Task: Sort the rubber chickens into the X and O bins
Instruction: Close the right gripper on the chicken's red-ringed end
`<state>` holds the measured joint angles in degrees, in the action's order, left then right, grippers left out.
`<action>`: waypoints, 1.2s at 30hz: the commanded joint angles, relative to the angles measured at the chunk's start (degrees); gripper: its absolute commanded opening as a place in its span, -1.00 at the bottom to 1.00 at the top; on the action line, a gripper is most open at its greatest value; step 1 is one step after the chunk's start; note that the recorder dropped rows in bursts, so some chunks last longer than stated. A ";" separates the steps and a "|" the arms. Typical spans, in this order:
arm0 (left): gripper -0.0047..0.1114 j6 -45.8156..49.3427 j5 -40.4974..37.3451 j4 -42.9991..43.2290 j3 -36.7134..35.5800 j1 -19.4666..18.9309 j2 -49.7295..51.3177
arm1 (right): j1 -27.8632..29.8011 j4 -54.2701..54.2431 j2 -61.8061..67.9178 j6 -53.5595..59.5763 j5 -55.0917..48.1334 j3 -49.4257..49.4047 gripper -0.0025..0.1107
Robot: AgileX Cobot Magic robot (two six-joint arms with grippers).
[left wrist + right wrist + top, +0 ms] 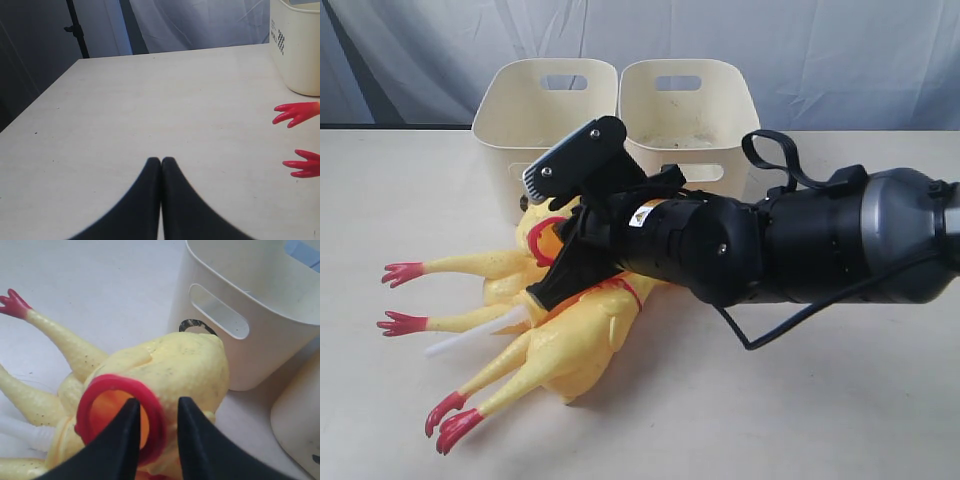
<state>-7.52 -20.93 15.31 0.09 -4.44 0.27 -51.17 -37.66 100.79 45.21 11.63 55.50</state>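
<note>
While the left pincer [161,161] hovers low over the bare table [150,100], we see its fingertips pressed flat together, closed on nothing. Off to its side, well apart from it, two red feet [295,112] poke into its wrist view. Beyond them stands a corner of the left-hand bin [300,55].

On to the pile! One long chicken [490,263] stretches its legs away from the right pincer, feet pointing left. A second long chicken [580,350] lies under that pincer on the camera's side, legs angled down and left. Between the two a white stick [470,336] juts out.

And now the right pincer [158,402]: it sits on the heap, jaws apart, straddling the red rim [107,381] of the round headless body [190,365]. One finger lies over the orange opening, the other on the yellow outside. We spot a sliver of yellow between the rim and the outer finger, so we call it open and not clamped.

Just past the pincer's tips, close behind the round body, rises the left-hand bin, with a black curved mark [197,326] peeking over the chicken. We cannot read the letter. Nearer the pincer's arm, the right-hand bin [660,110] stands just beside its twin.
</note>
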 commanded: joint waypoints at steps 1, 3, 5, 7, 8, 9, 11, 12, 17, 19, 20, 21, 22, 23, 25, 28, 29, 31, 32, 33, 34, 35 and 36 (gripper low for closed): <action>-0.92 -0.15 0.21 0.39 -0.09 -0.03 -0.27 | -0.21 0.10 0.04 -0.03 0.84 0.28 -0.53; -0.92 -0.15 0.21 0.39 -0.09 -0.03 -0.27 | -0.21 0.10 0.04 -0.03 0.84 0.28 -0.53; -0.92 -0.15 0.21 0.39 -0.09 -0.03 -0.27 | -0.21 0.10 0.04 -0.03 0.84 0.28 -0.53; -0.92 -0.15 0.21 0.39 -0.09 -0.03 -0.27 | -0.21 0.10 0.04 -0.03 0.84 0.28 -0.53; -0.92 -0.15 0.21 0.39 -0.09 -0.03 -0.27 | -0.21 -0.10 0.04 -0.01 0.84 0.28 -0.53; -0.92 -0.15 0.21 0.39 -0.09 -0.03 -0.27 | -0.21 -0.08 0.04 -0.20 0.84 0.28 -0.53; -0.92 -0.15 0.21 0.39 -0.09 -0.03 -0.27 | -0.21 -0.08 0.04 -0.18 0.76 0.28 -0.53; -0.92 -0.15 0.21 0.39 -0.09 -0.03 -0.27 | -0.21 -0.08 0.04 -0.18 0.71 0.28 -0.54; -0.92 -0.15 0.21 0.39 -0.09 -0.03 -0.27 | -0.21 -0.21 0.04 -0.18 -0.64 0.28 -0.86; -0.92 -0.15 0.21 0.39 -0.09 -0.03 -0.27 | -0.21 -0.33 0.04 -0.33 -1.14 0.28 -0.97; -0.92 -0.15 0.21 0.39 -0.09 -0.03 -0.27 | -0.21 -0.33 0.04 -0.33 -1.41 0.28 -0.97; -0.92 -0.15 0.21 0.39 -0.09 -0.03 -0.27 | -0.21 -0.33 0.04 -0.33 -1.69 0.28 -0.97; -0.92 -0.15 0.21 0.39 -0.09 -0.03 -0.27 | -0.21 -0.33 0.04 -0.33 -1.88 0.28 -0.97; -0.92 -0.15 0.21 0.39 -0.09 -0.03 -0.27 | -0.21 -0.33 0.04 -0.33 -2.01 0.28 -0.97; -0.92 -0.15 0.21 0.39 -0.09 -0.03 -0.27 | -0.21 -0.33 0.04 -0.33 -2.26 0.28 -0.97; -0.92 -0.15 0.21 0.39 -0.09 -0.03 -0.27 | -0.21 -0.33 -0.72 -0.33 -2.37 0.28 -0.97; -0.92 -0.15 0.21 0.39 -0.09 -0.03 -0.27 | -0.21 -0.61 -1.13 -0.33 -2.37 0.28 -0.97; -0.92 -0.04 0.15 0.39 -0.09 -0.03 -0.27 | -0.21 -1.58 -2.30 -0.33 -2.37 0.28 -0.97; -0.92 -0.04 0.15 0.39 -0.09 -0.03 -0.27 | -0.21 -1.87 -2.88 -0.33 -2.64 0.28 -0.97; -0.92 -0.04 0.15 0.39 -0.09 -0.03 -0.27 | -0.21 -2.08 -3.71 -0.33 -3.02 0.28 -0.97; -0.92 -0.04 0.15 0.39 -0.09 -0.03 -0.27 | -0.21 -2.01 -4.58 -0.33 -3.65 0.28 -0.97; -0.92 -0.04 0.15 0.39 -0.09 -0.03 -0.27 | -0.21 -2.01 -5.46 -0.33 -4.40 0.28 -0.97; -0.92 -0.04 0.15 0.39 -0.09 -0.03 -0.27 | -0.21 -2.01 -6.44 -0.33 -5.14 0.28 -0.97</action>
<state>-7.52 -20.93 15.31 0.09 -4.44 0.27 -51.17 -39.44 97.31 45.09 7.95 55.50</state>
